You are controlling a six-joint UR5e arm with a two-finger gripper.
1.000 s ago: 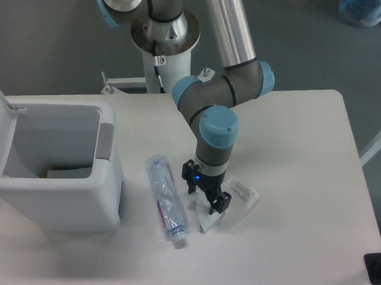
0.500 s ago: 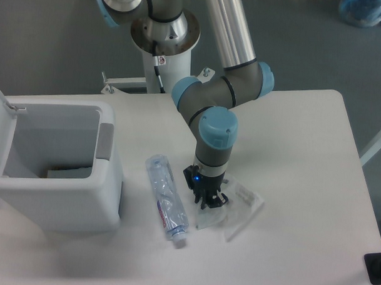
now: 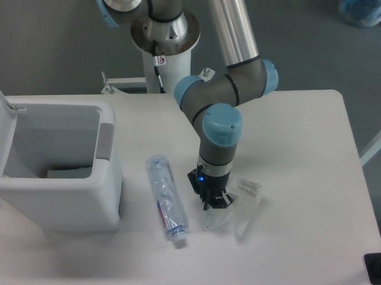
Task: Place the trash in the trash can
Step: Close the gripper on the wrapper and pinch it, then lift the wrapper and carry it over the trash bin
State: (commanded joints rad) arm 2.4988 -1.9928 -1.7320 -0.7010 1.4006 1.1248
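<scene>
A crumpled clear plastic wrapper [image 3: 238,203] with a white printed label lies on the white table, right of centre. My gripper [image 3: 215,201] points down and is shut on the wrapper's left edge. Left of the gripper, a crushed clear bottle [image 3: 166,198] with a blue-red label lies flat, its white cap toward the table's front edge. The trash can [image 3: 63,197], a white-grey bin, stands at the table's left with its lid flipped open; something flat lies on its floor.
The arm's base column [image 3: 164,48] stands behind the table's back edge. The table's right edge [image 3: 358,186] runs close to a white frame piece. A dark object [image 3: 377,268] sits at the lower right corner.
The fingers went from open around the wrapper to shut on it. The gripper has since shifted slightly right, and the wrapper has changed shape and moved with it.
</scene>
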